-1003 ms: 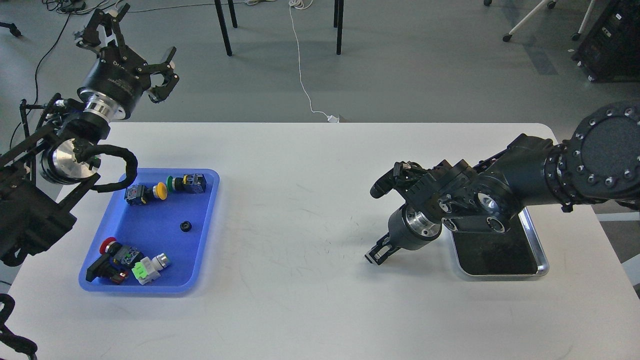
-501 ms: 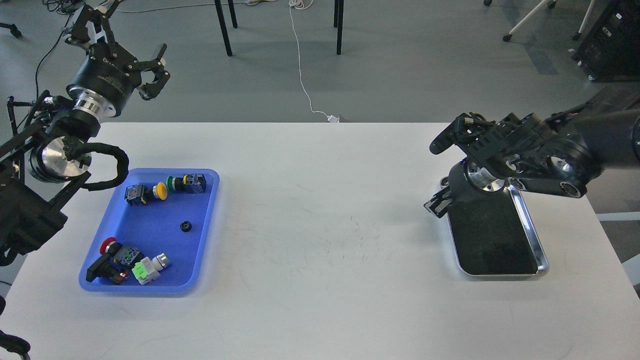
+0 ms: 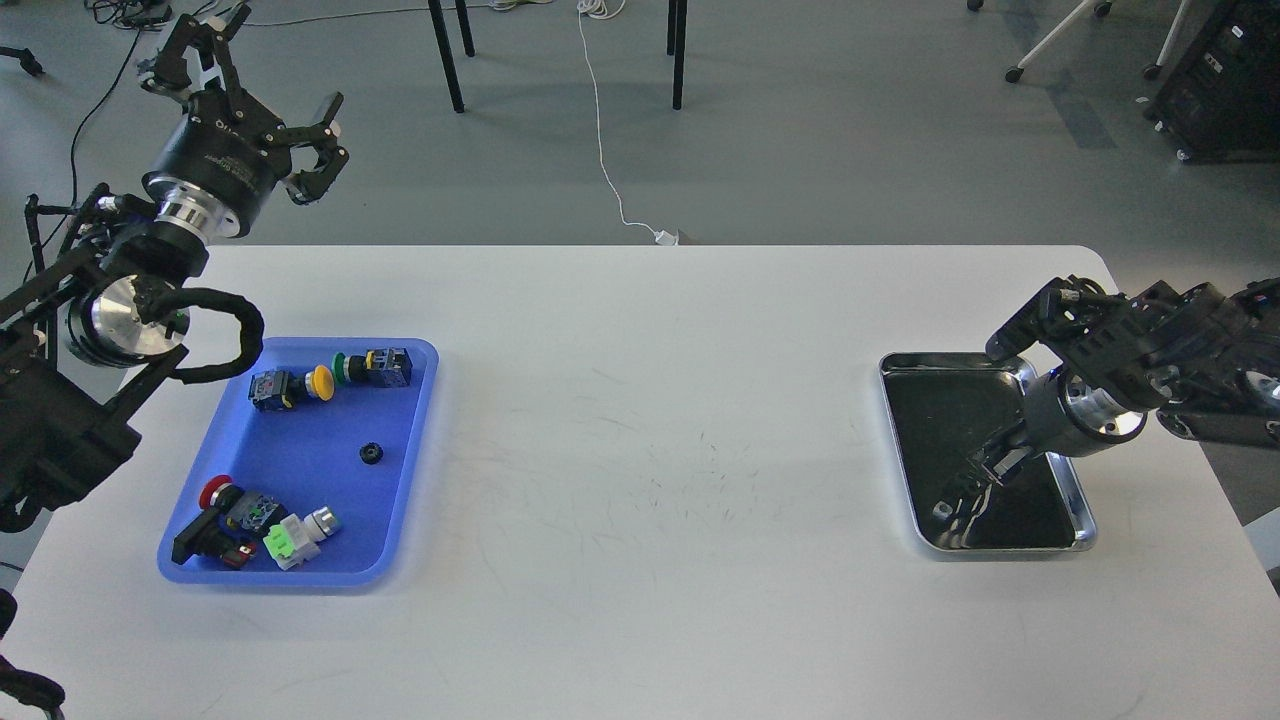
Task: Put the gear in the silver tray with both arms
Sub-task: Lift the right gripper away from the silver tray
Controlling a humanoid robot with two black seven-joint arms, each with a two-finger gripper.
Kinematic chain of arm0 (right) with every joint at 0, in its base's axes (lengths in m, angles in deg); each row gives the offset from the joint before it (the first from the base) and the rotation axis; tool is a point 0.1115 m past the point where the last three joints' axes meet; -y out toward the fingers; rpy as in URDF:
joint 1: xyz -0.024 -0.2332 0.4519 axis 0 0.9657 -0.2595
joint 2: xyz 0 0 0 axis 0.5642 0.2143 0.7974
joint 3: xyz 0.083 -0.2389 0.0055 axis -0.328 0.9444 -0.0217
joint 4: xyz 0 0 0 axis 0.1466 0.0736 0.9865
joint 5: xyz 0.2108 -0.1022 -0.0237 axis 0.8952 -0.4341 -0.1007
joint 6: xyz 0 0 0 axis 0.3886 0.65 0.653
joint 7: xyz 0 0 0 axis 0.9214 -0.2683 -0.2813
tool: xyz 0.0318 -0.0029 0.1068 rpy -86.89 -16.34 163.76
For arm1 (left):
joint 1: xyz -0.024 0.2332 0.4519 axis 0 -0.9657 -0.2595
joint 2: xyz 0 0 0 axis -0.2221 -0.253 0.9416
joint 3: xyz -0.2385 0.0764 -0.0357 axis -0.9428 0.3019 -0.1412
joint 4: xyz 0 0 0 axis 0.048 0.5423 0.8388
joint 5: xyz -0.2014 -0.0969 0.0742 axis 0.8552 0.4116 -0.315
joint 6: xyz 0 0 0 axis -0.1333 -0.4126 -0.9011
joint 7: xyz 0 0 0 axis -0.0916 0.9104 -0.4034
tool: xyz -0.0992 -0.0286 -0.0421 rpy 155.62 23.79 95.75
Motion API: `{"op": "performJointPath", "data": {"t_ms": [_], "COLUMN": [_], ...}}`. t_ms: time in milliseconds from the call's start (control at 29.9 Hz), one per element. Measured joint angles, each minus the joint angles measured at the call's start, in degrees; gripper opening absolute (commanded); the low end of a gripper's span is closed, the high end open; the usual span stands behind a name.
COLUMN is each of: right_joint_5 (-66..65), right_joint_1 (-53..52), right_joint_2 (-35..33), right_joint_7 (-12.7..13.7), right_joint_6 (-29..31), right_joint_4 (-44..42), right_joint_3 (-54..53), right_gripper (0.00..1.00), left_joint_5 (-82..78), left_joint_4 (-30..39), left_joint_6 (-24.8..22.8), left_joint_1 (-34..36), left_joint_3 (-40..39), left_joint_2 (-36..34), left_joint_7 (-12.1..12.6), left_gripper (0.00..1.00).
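The gear (image 3: 372,453) is a small black ring lying in the middle of the blue tray (image 3: 400,520), apart from the other parts. The silver tray (image 3: 897,430) sits at the right of the table, its dark bottom mirroring my arm. My right gripper (image 3: 1000,462) hangs low over the silver tray, pointing down and left; it is too dark to tell its fingers apart. My left gripper (image 3: 262,98) is raised past the table's back-left corner, fingers spread wide and empty, far from the gear.
The blue tray also holds several push-button switches: a yellow one (image 3: 320,379), a green one (image 3: 345,367), a red one (image 3: 215,492) and a bright green and silver one (image 3: 295,538). White table (image 3: 640,480) between the trays. Chair legs and cables lie on the floor behind.
My right arm has swung right and back, from the table's middle to over the silver tray. My left gripper has shifted slightly and stays open.
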Motion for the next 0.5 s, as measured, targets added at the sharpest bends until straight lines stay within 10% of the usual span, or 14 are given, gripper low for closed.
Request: {"op": "performJointPath", "data": {"t_ms": [201, 501], "right_joint_5": [-0.09, 0.27], "right_joint_1": [2.04, 1.99], "right_joint_2": [-0.51, -6.73], "right_joint_7": [1.5, 1.61], "right_joint_6": [-3.09, -4.52], "right_joint_4": [-0.27, -0.39], "right_joint_3": [-0.36, -7.18], "right_gripper": [0.59, 0.79], "left_joint_5": [-0.21, -0.24], "left_joint_4": [0.0, 0.3], "left_joint_6": [0.03, 0.04], "left_joint_1": [0.0, 0.44], "left_joint_3": [1.48, 3.36], "left_joint_2": [-0.75, -2.86], "left_joint_7": [0.16, 0.19], "left_gripper": [0.98, 0.98]}}
